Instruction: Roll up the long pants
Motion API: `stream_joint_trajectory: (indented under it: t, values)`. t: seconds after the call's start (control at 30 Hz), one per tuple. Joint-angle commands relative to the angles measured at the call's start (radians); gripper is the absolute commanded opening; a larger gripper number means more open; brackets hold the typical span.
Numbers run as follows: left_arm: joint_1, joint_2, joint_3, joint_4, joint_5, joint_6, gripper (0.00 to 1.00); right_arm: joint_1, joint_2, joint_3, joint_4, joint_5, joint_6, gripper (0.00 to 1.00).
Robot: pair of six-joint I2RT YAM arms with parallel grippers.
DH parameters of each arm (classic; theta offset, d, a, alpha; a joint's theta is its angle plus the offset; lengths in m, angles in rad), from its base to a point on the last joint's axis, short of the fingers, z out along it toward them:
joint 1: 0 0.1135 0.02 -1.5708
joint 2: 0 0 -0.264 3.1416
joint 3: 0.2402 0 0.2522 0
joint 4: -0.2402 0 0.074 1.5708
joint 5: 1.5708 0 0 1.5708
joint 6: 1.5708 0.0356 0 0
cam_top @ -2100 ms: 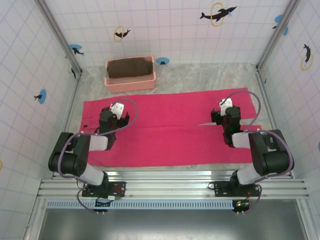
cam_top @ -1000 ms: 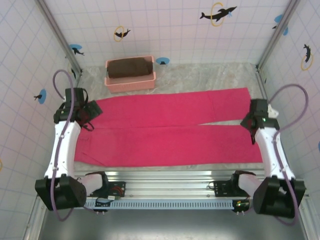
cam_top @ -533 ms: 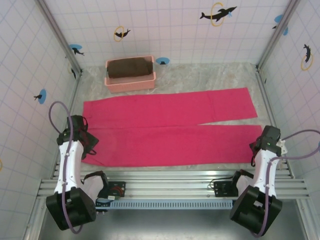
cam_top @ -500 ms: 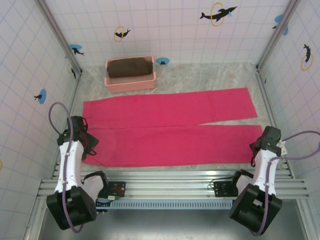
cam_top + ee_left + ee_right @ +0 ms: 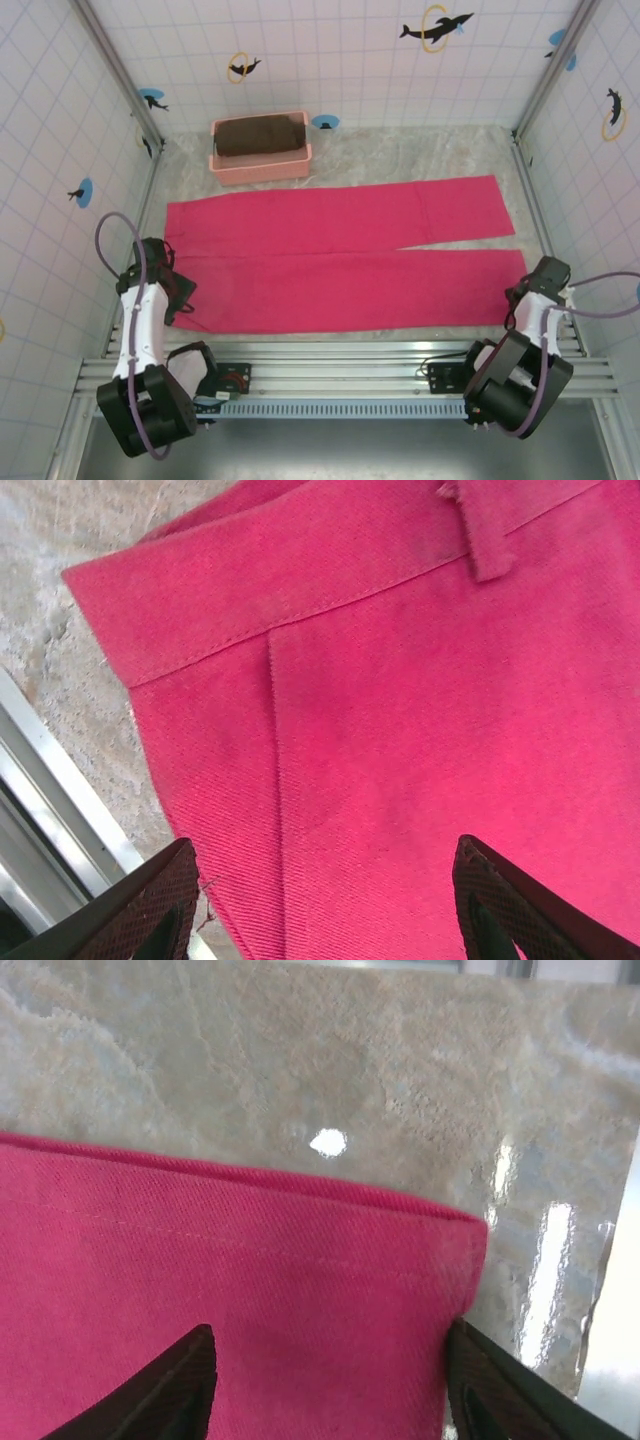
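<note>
Top and wrist views of the workspace. The long pants (image 5: 340, 255), bright magenta-pink, lie flat and unrolled across the middle of the worktop (image 5: 400, 155), a glossy grey-beige surface with stone-like mottling. The waist is at the left and the 2 legs run rightward side by side, parted by a narrow slit. The fabric shows a fine diagonal twill weave, a stitched waistband seam and a belt loop (image 5: 480, 530). The left gripper (image 5: 330, 905) hangs over the near waistband corner, jaws apart, and its dark pads (image 5: 150, 900) are cross-hatched. The right gripper (image 5: 330, 1390) hangs over the squared, stitched hem corner of the near leg, jaws likewise apart. Beyond the pants stands a pale pink plastic basket (image 5: 260, 168) holding a folded dark brown cloth (image 5: 262, 135).
</note>
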Motion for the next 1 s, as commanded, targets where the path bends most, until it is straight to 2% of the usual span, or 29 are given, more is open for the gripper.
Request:
stream_joint_trajectory:
  t: [0.0,0.07,0.1,0.3,0.47,0.8,0.97]
  values:
    - [0.014,-0.028,-0.020,-0.025,-0.004,-0.019,0.69,-0.020,0.086,0.014,0.038,-0.062,-0.030,0.31]
    - [0.019,-0.037,-0.020,-0.040,-0.009,-0.023,0.68,-0.029,0.134,0.043,0.035,-0.094,-0.050,0.05]
    - [0.022,-0.040,-0.021,-0.051,-0.015,-0.027,0.68,-0.030,0.146,0.058,0.028,-0.096,-0.059,0.00]
    - [0.062,-0.077,-0.014,-0.111,-0.063,-0.045,0.68,-0.037,0.142,0.129,-0.003,-0.088,-0.094,0.00]
    - [0.097,-0.031,-0.020,-0.114,-0.093,-0.060,0.64,-0.045,0.173,0.166,-0.009,-0.096,-0.102,0.00]
    - [0.137,0.116,-0.025,0.018,-0.102,-0.062,0.63,-0.047,0.156,0.178,-0.049,-0.107,-0.142,0.00]
    - [0.144,0.196,-0.031,0.093,-0.087,-0.063,0.53,-0.047,0.126,0.186,-0.086,-0.107,-0.171,0.00]
